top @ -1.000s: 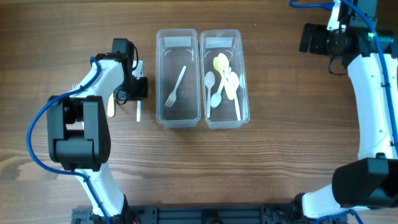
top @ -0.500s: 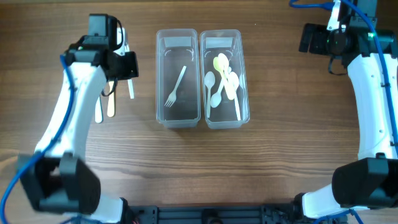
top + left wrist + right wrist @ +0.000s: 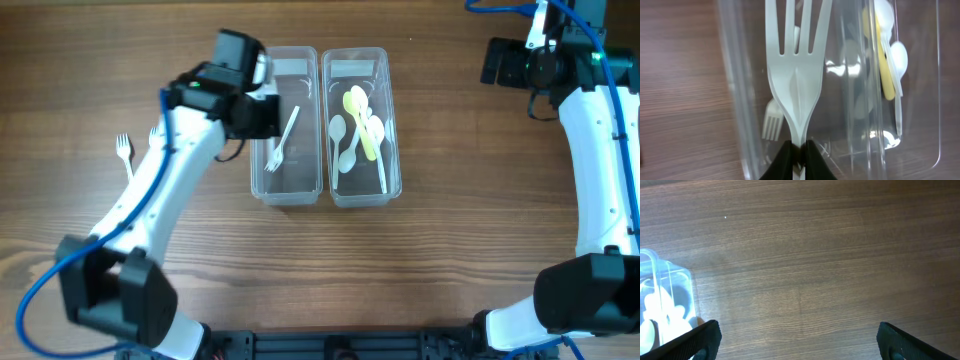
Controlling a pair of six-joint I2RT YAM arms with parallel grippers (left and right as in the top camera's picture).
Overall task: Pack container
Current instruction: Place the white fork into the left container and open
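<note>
Your overhead view looks straight down on the whole desk (image 3: 320, 270), with the spoon container (image 3: 391, 130) just above the middle of frame. Your left wrist view hangs very close over the fork container (image 3: 300, 175) just left of it, looking down along the left tool (image 3: 799, 159), and shares both containers with overhead. Your right wrist view faces the desk from well right of the spoon container, catching only its corner.

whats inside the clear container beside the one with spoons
One white plastic fork lies on the floor of the clear plastic container. The left gripper, shut on a second white fork, hides one corner.
</note>
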